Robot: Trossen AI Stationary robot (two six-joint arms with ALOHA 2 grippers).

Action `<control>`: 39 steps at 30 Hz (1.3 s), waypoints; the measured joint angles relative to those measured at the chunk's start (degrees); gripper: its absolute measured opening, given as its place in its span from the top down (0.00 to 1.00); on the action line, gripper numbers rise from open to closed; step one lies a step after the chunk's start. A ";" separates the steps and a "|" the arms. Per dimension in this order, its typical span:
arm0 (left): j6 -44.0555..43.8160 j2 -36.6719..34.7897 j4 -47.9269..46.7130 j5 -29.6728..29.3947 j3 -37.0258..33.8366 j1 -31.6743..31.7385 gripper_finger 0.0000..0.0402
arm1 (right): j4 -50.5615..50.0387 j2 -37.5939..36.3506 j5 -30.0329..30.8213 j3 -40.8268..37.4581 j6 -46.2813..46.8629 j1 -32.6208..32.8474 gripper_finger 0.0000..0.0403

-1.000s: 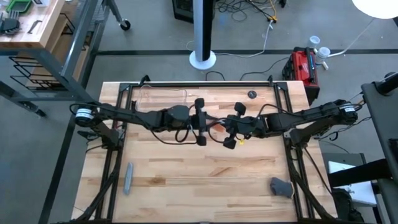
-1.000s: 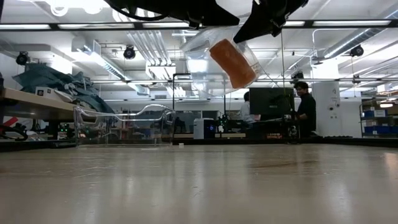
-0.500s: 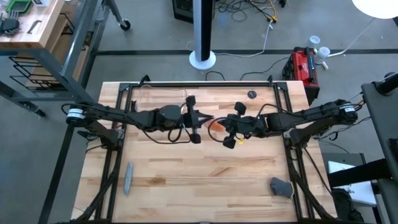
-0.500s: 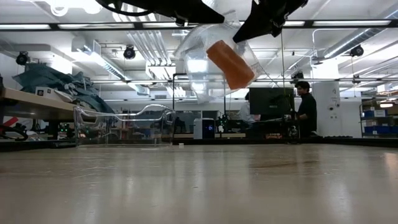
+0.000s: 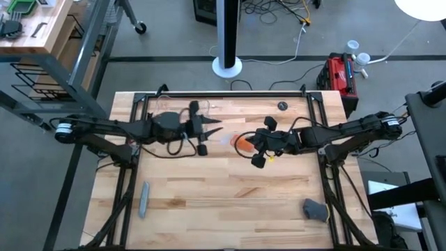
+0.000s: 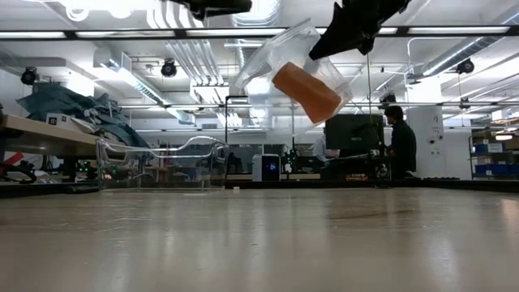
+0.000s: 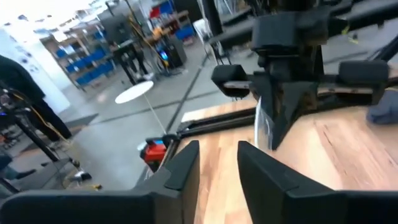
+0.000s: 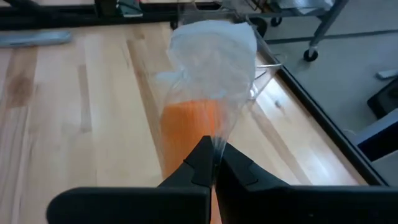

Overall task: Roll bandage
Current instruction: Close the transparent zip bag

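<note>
The bright orange soft fabric bandage [image 6: 306, 92], a stubby roll, hangs tilted inside a crinkled clear plastic wrap [image 6: 276, 55], well above the pale wooden bench [image 5: 230, 188]. The right claw [image 8: 214, 163] has its two dark fingers pressed together on an edge of the wrap, so the roll hangs from it without touching the bench. The left claw [image 7: 217, 163] is parted and grips nothing; it sits apart from the wrap, toward the left arm's side of the bench.

High view: the bandage [image 5: 244, 143] shows only as a small orange patch just beside the right claw [image 5: 259, 145], with the left claw [image 5: 201, 132] clear of it. This view also shows a grey bar [image 5: 143, 199] near the front left of the bench, a dark grey crumpled object [image 5: 315, 209] at the front right, and a small round dark object [image 5: 282, 106] near the back edge.

Low view: the full outline of the roll and the wrap's open air clearance above the bench appear, with a person [image 6: 399, 144] standing in the room behind.

Right wrist view: the orange roll [image 8: 186, 127] is seen through the translucent wrap [image 8: 214, 59] directly above the closed fingertips.
</note>
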 joint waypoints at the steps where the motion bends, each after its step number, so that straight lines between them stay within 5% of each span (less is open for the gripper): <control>1: -0.02 -1.51 1.20 0.00 -1.61 0.00 0.75 | 0.52 -0.70 0.17 -0.84 0.32 0.01 1.00; 8: -0.03 -11.19 15.66 1.52 -14.21 0.00 0.68 | 15.91 -7.33 0.68 -10.32 0.20 -0.01 1.00; 17: -0.15 -11.44 26.85 1.80 -20.43 0.13 0.62 | 34.65 -8.89 0.73 -15.30 -5.20 0.00 1.00; 29: -1.53 -9.34 28.08 4.61 -22.66 0.98 0.47 | 35.96 -8.35 0.51 -15.43 -5.92 0.01 1.00; 39: -1.55 -0.56 28.56 4.66 -18.05 2.23 0.54 | 36.85 -8.35 -0.68 -15.43 -5.92 0.01 1.00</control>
